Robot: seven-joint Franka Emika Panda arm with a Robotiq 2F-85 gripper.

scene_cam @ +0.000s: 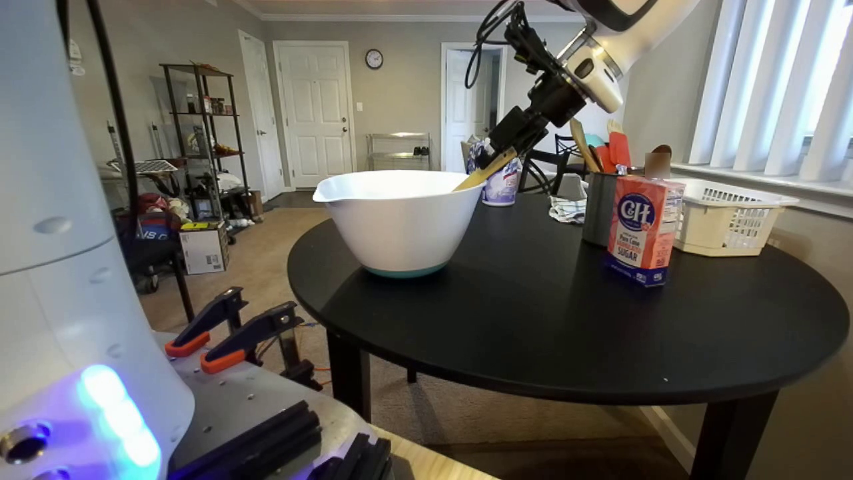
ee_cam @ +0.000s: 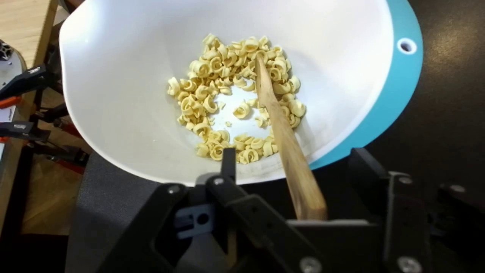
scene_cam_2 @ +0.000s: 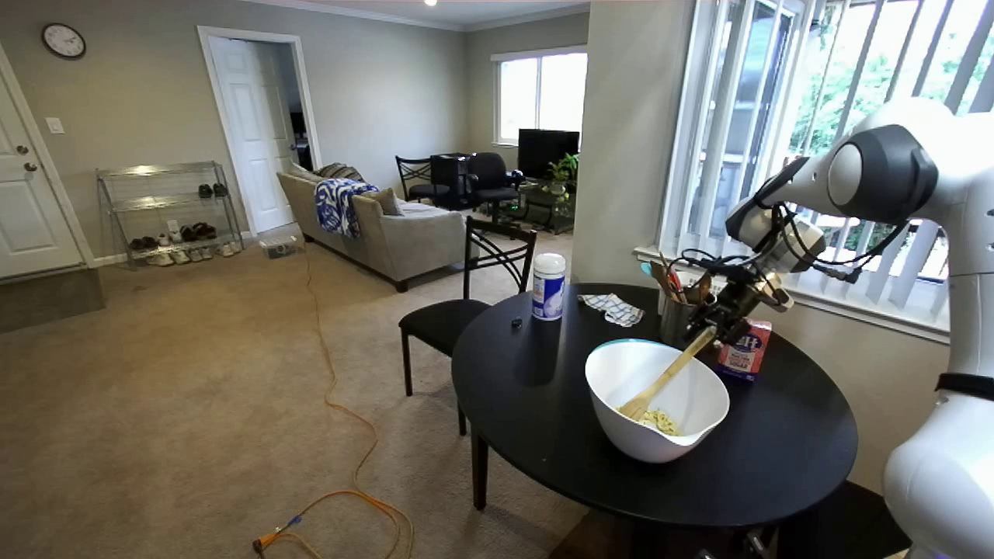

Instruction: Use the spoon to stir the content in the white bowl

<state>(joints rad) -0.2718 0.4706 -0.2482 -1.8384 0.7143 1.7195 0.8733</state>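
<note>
I have the end effector (ee_cam: 294,161) spread wide, with the handle of the wooden spoon (ee_cam: 286,146) between its fingers (ee_cam: 364,167) and a gap visible on either side. In the wrist view the spoon points between 11 and 12 o'clock, crossing the rim of the white bowl (ee_cam: 125,94), its head among curled pasta (ee_cam: 199,106) ringing a bare patch of the bowl's floor. A teal band (ee_cam: 403,89) edges the bowl at 3 o'clock. The bowl stands on a black surface (scene_cam: 566,333). Around it, in an exterior view, I see a sugar box (scene_cam_2: 745,353) at 2 o'clock, a utensil holder (scene_cam_2: 675,324) near 12, a patterned cloth (scene_cam_2: 617,312) at 11 and a white-lidded canister (scene_cam_2: 548,291) between 10 and 11.
</note>
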